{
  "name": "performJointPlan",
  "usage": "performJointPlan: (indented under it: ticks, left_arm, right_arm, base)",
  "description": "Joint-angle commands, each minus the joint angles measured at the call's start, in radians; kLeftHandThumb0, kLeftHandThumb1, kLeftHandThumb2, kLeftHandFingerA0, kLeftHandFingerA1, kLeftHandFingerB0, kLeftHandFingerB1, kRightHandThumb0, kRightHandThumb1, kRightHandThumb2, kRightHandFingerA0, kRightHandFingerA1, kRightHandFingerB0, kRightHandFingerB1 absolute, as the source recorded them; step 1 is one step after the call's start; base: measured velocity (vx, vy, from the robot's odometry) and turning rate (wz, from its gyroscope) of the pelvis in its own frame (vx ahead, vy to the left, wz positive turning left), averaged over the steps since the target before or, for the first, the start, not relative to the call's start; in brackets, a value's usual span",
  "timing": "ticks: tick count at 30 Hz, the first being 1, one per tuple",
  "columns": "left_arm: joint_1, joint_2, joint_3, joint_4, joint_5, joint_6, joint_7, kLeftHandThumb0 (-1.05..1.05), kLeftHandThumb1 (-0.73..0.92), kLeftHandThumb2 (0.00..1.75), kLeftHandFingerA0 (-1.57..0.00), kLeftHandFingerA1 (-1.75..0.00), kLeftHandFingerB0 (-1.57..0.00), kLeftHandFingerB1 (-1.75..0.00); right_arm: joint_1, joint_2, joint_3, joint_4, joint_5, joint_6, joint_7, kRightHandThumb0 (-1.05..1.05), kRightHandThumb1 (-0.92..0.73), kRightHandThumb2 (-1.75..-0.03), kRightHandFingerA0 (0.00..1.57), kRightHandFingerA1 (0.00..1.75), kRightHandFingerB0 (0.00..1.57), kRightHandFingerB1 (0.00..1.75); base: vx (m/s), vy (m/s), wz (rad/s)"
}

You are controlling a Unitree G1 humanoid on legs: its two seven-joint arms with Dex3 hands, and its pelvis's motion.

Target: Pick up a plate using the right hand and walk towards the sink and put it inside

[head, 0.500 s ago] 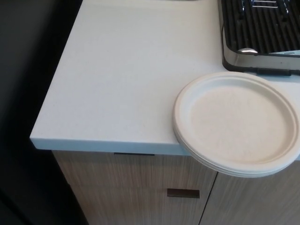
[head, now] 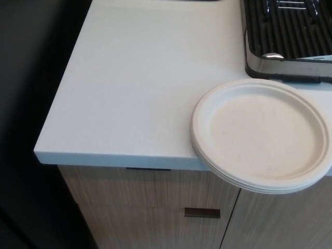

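The white countertop (head: pixel 140 78) fills most of the view, bare and flat across its left and middle, ending in a sharp front edge and a left corner beyond which there is only dark space. Below it run wood-grain cabinet fronts (head: pixel 155 207) with a dark recessed handle (head: pixel 202 212). At the upper right sits a black ribbed drying rack (head: pixel 290 36) with a metal rim, its near corner just beside the plate.

The plate (head: pixel 262 135) lies on the right part of the counter, its near rim hanging out past the front edge over the cabinets. Layered rims at its lower left suggest a small stack of pale, matte disposable plates rather than a single one. They look very light and somewhat flexible, likely to bend under a hard pinch and to slide if pushed; the top one may also lift away from the others.

The overhanging rim seems the best place to take hold, thumb above and fingers beneath, since nothing blocks it from below. The rack crowds the far side, so approach room is at the front and to the left.

Neither the right hand nor the left hand shows in the view, so whether their fingers are spread or closed cannot be told. No sink is visible.
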Motion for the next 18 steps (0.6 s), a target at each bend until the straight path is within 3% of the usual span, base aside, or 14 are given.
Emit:
performJointPlan:
  ticks: [1, 2, 3, 4, 5, 7, 8, 11, 12, 14, 15, 16, 17, 18]
  left_arm:
    - [-0.005, 0.009, 0.024, 0.007, -0.030, -0.211, 0.066, 0.03, 0.73, 1.67, -1.16, -1.49, -1.02, -1.34]
    - [-0.002, 0.008, 0.027, 0.005, -0.034, -0.213, 0.063, 0.03, 0.47, 1.75, -1.03, -1.68, -0.91, -1.56]
    - [0.002, 0.007, 0.032, 0.002, -0.039, -0.216, 0.058, 0.03, 0.47, 1.75, -1.03, -1.68, -0.91, -1.56]
    - [0.007, 0.009, 0.039, -0.003, -0.044, -0.208, 0.062, 0.04, 0.78, 1.75, -1.10, -1.52, -0.94, -1.34]
    - [0.010, 0.008, 0.044, -0.005, -0.049, -0.208, 0.060, 0.07, 0.80, 1.75, -1.12, -1.53, -0.97, -1.35]
    - [0.019, 0.008, 0.057, -0.002, -0.059, -0.209, 0.057, 0.08, 0.81, 1.75, -1.13, -1.51, -0.97, -1.34]
    - [0.022, 0.010, 0.064, 0.002, -0.063, -0.211, 0.055, 0.07, 0.56, 1.75, -1.03, -1.68, -0.92, -1.54]
    - [0.033, 0.009, 0.077, 0.006, -0.075, -0.217, 0.038, 0.09, 0.52, 1.75, -1.11, -1.65, -0.95, -1.54]
    - [0.033, 0.010, 0.073, 0.009, -0.071, -0.216, 0.035, 0.06, 0.51, 1.75, -1.07, -1.67, -0.89, -1.49]
    - [0.035, 0.010, 0.072, 0.009, -0.068, -0.215, 0.034, 0.06, 0.51, 1.75, -1.07, -1.67, -0.89, -1.49]
    - [0.035, 0.009, 0.069, 0.012, -0.066, -0.221, 0.029, 0.06, 0.72, 1.67, -1.17, -1.50, -0.96, -1.29]
    - [0.033, 0.010, 0.066, 0.013, -0.063, -0.222, 0.029, 0.04, 0.79, 1.75, -1.16, -1.54, -0.92, -1.30]
    - [0.032, 0.010, 0.065, 0.013, -0.062, -0.222, 0.029, 0.04, 0.79, 1.75, -1.16, -1.54, -0.92, -1.30]
    - [0.026, 0.013, 0.064, 0.015, -0.057, -0.220, 0.038, 0.06, 0.74, 1.67, -1.19, -1.50, -0.98, -1.29]
  right_arm:
    - [0.047, -0.011, -0.036, -0.024, 0.063, -0.097, 0.005, -0.02, -0.59, -0.75, 0.98, 0.58, 0.65, 0.55]
    - [0.055, -0.010, -0.035, -0.032, 0.062, -0.097, 0.006, -0.02, -0.60, -0.72, 0.98, 0.58, 0.65, 0.55]
    - [0.068, -0.008, -0.034, -0.044, 0.061, -0.096, 0.007, -0.02, -0.60, -0.72, 0.98, 0.58, 0.65, 0.55]
    - [0.124, -0.008, -0.036, -0.055, 0.071, -0.146, 0.038, -0.08, -0.62, -0.70, 0.97, 0.58, 0.64, 0.54]
    - [0.139, -0.008, -0.036, -0.064, 0.073, -0.156, 0.043, -0.09, -0.62, -0.69, 0.96, 0.57, 0.64, 0.54]
    - [0.191, 0.000, -0.039, -0.139, 0.084, -0.177, 0.051, -0.06, -0.64, -0.67, 0.95, 0.57, 0.65, 0.53]
    - [0.218, 0.002, -0.038, -0.184, 0.085, -0.185, 0.050, -0.06, -0.65, -0.64, 0.94, 0.56, 0.64, 0.52]
    - [0.279, 0.000, -0.026, -0.288, 0.063, -0.190, 0.036, -0.12, -0.67, -0.62, 0.94, 0.56, 0.62, 0.49]
    - [0.357, 0.021, -0.022, -0.439, 0.090, -0.197, 0.058, -0.10, -0.71, -0.63, 0.86, 0.53, 0.59, 0.46]
    - [0.398, 0.032, -0.018, -0.517, 0.103, -0.188, 0.069, -0.10, -0.71, -0.63, 0.86, 0.53, 0.59, 0.46]
    - [0.471, 0.041, -0.004, -0.613, 0.080, -0.261, 0.068, -0.15, -0.69, -0.61, 0.72, 0.52, 0.48, 0.41]
    - [0.524, 0.063, 0.000, -0.703, 0.017, -0.291, 0.024, -0.21, -0.64, -0.59, 0.74, 0.51, 0.48, 0.42]
    - [0.535, 0.071, 0.000, -0.729, -0.006, -0.288, 0.005, -0.21, -0.64, -0.59, 0.74, 0.51, 0.48, 0.42]
    - [0.544, 0.073, -0.001, -0.750, -0.070, -0.352, -0.025, -0.18, -0.60, -0.58, 0.68, 0.51, 0.42, 0.40]
  base:
    - [0.00, 0.000, 0.00]
    - [0.00, 0.000, 0.00]
    - [0.00, 0.000, 0.00]
    - [0.00, 0.000, 0.00]
    - [0.00, 0.000, 0.00]
    - [0.00, 0.000, 0.00]
    - [0.00, 0.000, 0.00]
    - [0.00, 0.000, 0.00]
    - [0.00, 0.000, 0.00]
    - [0.00, 0.000, 0.00]
    - [0.00, 0.000, 0.00]
    - [0.00, 0.000, 0.00]
    - [0.00, 0.000, 0.00]
    - [0.00, 0.000, 0.00]
